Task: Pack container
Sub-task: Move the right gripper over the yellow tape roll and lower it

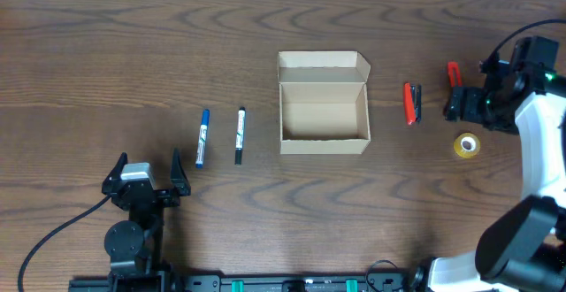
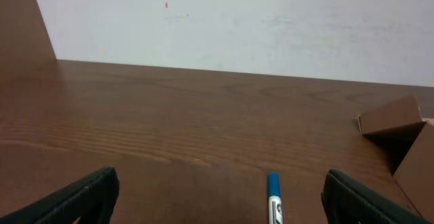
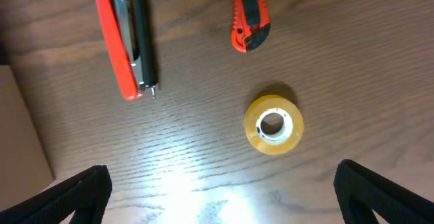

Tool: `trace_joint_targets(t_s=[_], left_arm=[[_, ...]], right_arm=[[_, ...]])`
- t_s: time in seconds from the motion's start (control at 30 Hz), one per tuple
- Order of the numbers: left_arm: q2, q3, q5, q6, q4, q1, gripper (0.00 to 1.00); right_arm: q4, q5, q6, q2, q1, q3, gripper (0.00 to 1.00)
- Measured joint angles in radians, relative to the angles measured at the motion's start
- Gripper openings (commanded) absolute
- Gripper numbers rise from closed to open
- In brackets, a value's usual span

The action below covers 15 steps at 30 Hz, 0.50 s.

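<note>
The container (image 1: 324, 139) is an open tan cardboard box at the table's middle, its flap lid folded back at the far side; it looks empty. It also shows at the right edge of the left wrist view (image 2: 397, 119). A blue marker (image 1: 202, 138) and a black marker (image 1: 240, 134) lie to its left. My left gripper (image 1: 146, 175) is open and empty near the front edge, with the blue marker's cap (image 2: 274, 195) just ahead of it. My right gripper (image 1: 466, 104) is open and empty, above the table to the right of the box.
A red stapler (image 1: 412, 103) (image 3: 125, 41), a red box cutter (image 1: 454, 73) (image 3: 249, 17) and a yellow tape roll (image 1: 467, 145) (image 3: 273, 125) lie to the right of the box. The box's side shows at the left edge of the right wrist view (image 3: 20, 136).
</note>
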Motion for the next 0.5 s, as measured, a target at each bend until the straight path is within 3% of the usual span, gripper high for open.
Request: trace_joint_targets(t_s=[0.5], left_arm=[[0.0, 0.0, 0.0, 0.0, 0.0, 0.0, 0.95]], right_arm=[[0.117, -0.023, -0.003, 0.15, 0.0, 0.0, 0.99]])
